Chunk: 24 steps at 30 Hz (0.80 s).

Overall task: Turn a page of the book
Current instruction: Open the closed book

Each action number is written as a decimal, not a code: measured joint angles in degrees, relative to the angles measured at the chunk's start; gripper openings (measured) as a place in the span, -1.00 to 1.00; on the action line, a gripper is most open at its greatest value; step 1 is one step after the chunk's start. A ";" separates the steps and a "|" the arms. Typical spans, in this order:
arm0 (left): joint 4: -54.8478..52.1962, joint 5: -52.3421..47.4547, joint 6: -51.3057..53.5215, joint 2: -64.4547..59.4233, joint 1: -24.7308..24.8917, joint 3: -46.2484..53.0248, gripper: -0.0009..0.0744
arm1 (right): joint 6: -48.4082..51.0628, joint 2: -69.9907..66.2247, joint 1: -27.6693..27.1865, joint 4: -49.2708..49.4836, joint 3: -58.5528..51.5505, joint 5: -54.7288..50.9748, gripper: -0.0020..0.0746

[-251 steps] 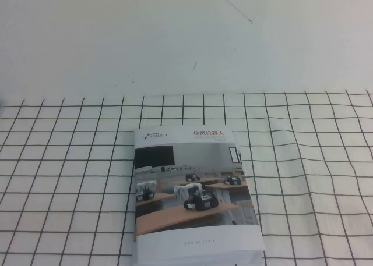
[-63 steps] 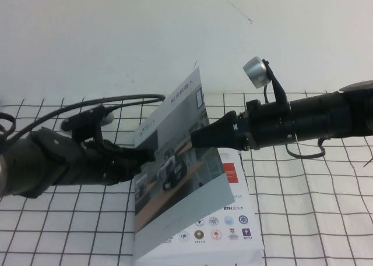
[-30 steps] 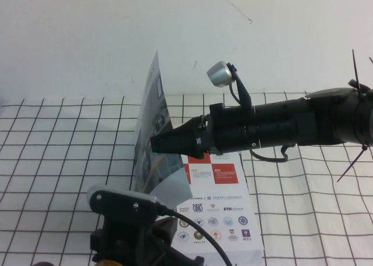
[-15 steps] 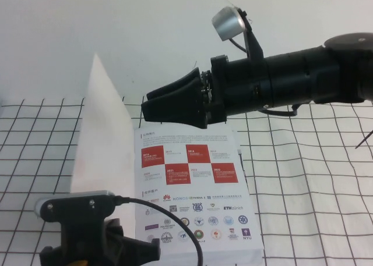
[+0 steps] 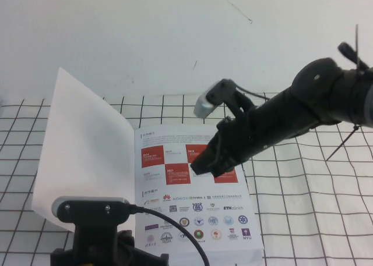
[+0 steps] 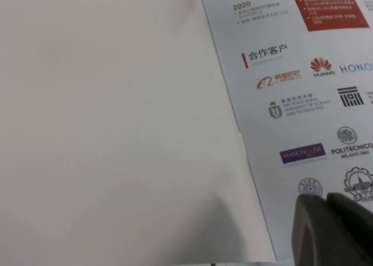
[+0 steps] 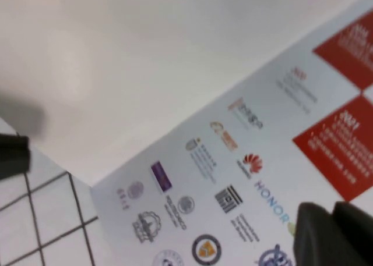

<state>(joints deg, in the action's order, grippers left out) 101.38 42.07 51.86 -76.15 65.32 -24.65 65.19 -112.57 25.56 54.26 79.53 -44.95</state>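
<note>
Lying open on the grid cloth: book (image 5: 195, 190) | page (image 5: 81, 152) raised left of spine, white reverse up | right gripper (image 5: 204, 166) over red squares, fingers together, empty | left gripper (image 6: 335, 231) nearer page, closed, empty

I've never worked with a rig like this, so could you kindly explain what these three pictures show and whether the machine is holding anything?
This is a robot with two arms, each ending in a gripper. The high view looks down from the robot's own side; the other two come from cameras on each wrist.

On the checked cloth lies the book, open. Its cover page has been turned to the left, blank white side up, but it is raised, not yet flat. The inner page shows red squares and logos.

The right gripper hovers over the red squares, fingers together, holding nothing. The left gripper is low at the near edge, its dark fingers closed over the logos, also empty.
</note>
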 joint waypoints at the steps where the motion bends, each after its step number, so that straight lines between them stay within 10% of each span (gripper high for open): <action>1: 0.00 -0.02 0.00 0.00 -0.48 0.00 -0.98 | -0.52 -1.80 0.00 -0.25 0.00 0.00 -0.83; 17: -0.63 -33.77 6.52 -3.88 -31.83 0.00 -0.98 | -3.69 -9.75 0.00 -4.08 0.00 -0.47 -0.94; 24: -1.26 -41.61 9.98 -12.72 -37.33 -0.31 -0.98 | -4.86 -10.81 0.00 -4.59 0.00 -0.96 -0.94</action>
<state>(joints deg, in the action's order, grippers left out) 100.12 0.47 61.84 -88.88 28.00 -24.96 60.33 -123.38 25.56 49.67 79.53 -45.90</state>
